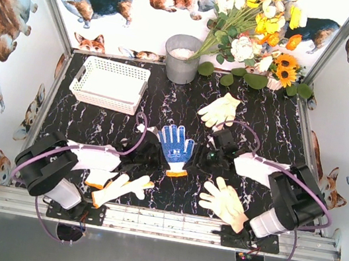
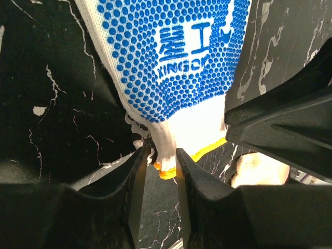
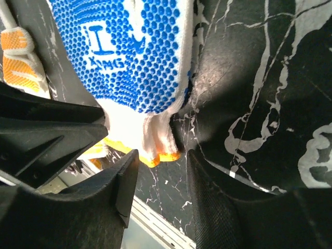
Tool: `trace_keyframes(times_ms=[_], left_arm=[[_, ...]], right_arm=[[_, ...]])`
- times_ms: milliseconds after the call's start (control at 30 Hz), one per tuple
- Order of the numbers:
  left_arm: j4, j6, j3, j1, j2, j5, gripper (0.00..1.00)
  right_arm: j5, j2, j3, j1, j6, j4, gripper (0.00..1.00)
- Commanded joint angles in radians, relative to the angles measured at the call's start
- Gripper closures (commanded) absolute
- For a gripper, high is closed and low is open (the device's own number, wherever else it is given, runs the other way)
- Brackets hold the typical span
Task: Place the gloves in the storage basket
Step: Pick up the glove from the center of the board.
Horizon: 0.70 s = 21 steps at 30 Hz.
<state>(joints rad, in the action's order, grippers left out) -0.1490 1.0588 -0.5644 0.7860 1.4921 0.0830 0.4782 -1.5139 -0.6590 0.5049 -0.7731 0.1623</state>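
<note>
Trouble would come from crowding at one cuff: the left gripper (image 2: 162, 155) nips only a sliver of the blue glove (image 1: 175, 145), so a lift may shed it, and the right gripper (image 3: 162, 155), spread just beside, could knock it. The glove lies mid-table, well apart from the storage basket (image 1: 102, 100). I count five gloves (blue, pale yellow glove (image 1: 220, 109), peach glove (image 1: 224, 202), two orange-cuffed gloves (image 1: 118, 188)) and one basket, none in it

The right gripper (image 3: 162, 171) has its jaws apart. The orange-hemmed cuff of the blue-dotted glove (image 3: 129, 57) lies just ahead of the gap between them. On the gripper's left, the left gripper's black finger (image 3: 52, 135) reaches that cuff. Farther left and ahead is part of an orange-and-cream glove (image 3: 18, 62). The black marbled table (image 3: 259, 104) spreads to the right.
</note>
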Motion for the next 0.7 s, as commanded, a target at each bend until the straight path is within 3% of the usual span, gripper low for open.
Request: trace_keyframes(times_ms=[0,233,667], left_arm=[[-0.037,-0.002,0.007,-0.008,0.011,0.006,0.78],[-0.047,-0.007,0.008,-0.008,0.042,0.014,0.88],[-0.06,-0.016,-0.009,-0.007,0.073,0.034,0.91]], right_arm=[[0.008,-0.029,0.005,0.003,-0.004,-0.082,0.57],[0.022,-0.06,0.018,0.006,-0.009,-0.104,0.62],[0.034,-0.097,0.015,0.037,-0.034,-0.137,0.65]])
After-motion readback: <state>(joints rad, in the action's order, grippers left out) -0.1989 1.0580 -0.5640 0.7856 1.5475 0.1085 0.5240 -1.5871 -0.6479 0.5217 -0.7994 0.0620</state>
